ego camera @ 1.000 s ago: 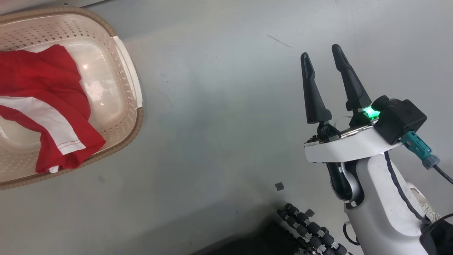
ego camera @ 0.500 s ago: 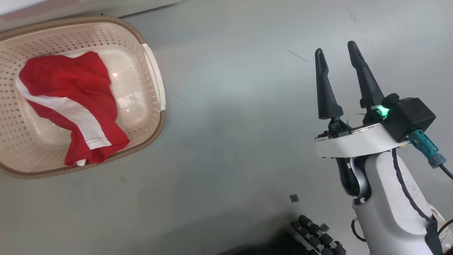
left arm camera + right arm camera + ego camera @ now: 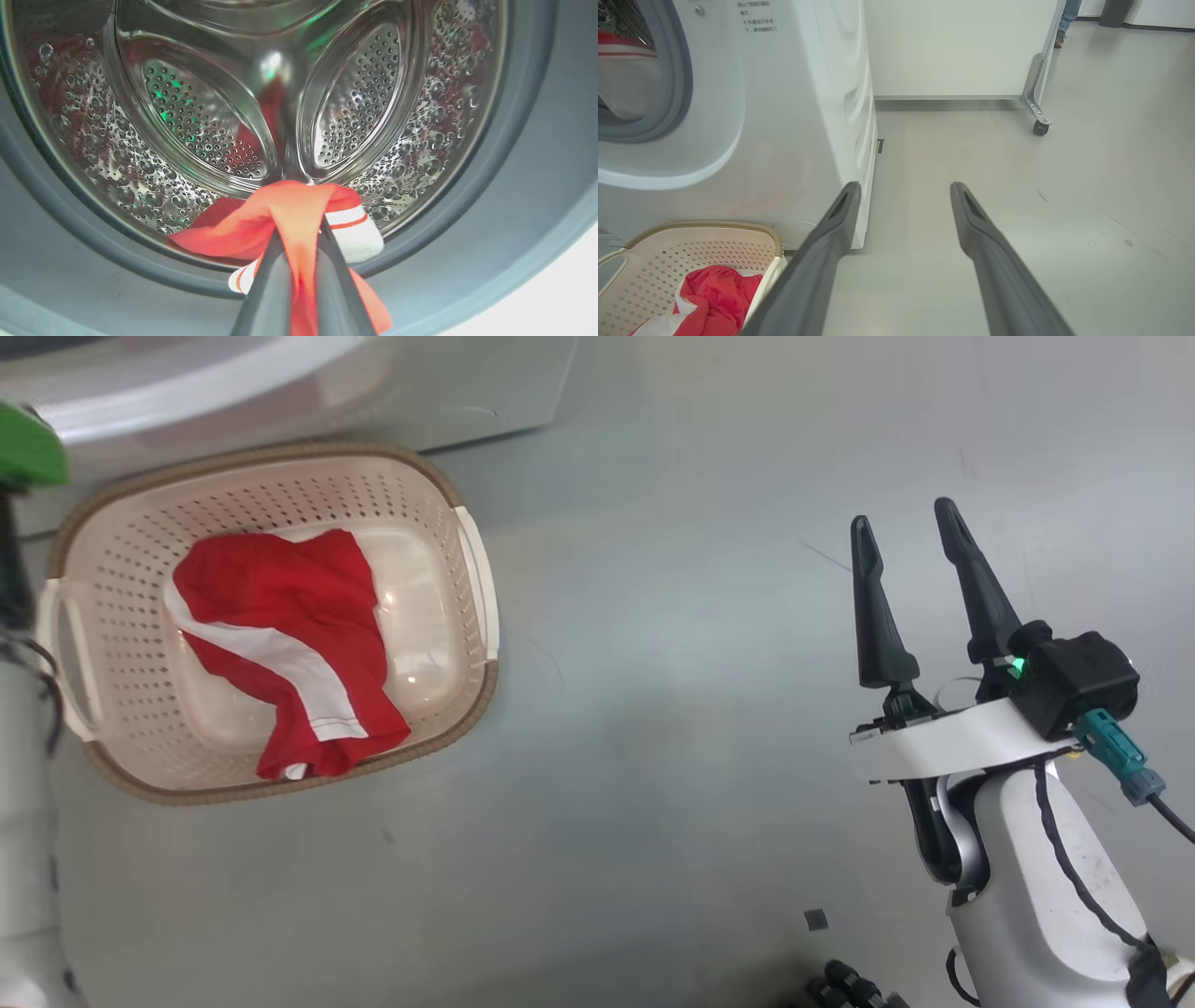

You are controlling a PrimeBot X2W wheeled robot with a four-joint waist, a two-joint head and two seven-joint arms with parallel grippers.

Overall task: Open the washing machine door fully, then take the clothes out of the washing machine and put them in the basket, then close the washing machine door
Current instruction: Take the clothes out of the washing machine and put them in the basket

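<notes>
One red garment (image 3: 280,635) lies in the basket (image 3: 121,644) at ten o'clock in the head view, below the washing machine (image 3: 798,116) mouth where the left gripper (image 3: 299,233) clamps a second garment (image 3: 289,205), while the right gripper (image 3: 901,513) at three o'clock gapes empty.

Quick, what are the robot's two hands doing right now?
Left gripper: closed on the clothes.
Right gripper: open, holding nothing.
</notes>
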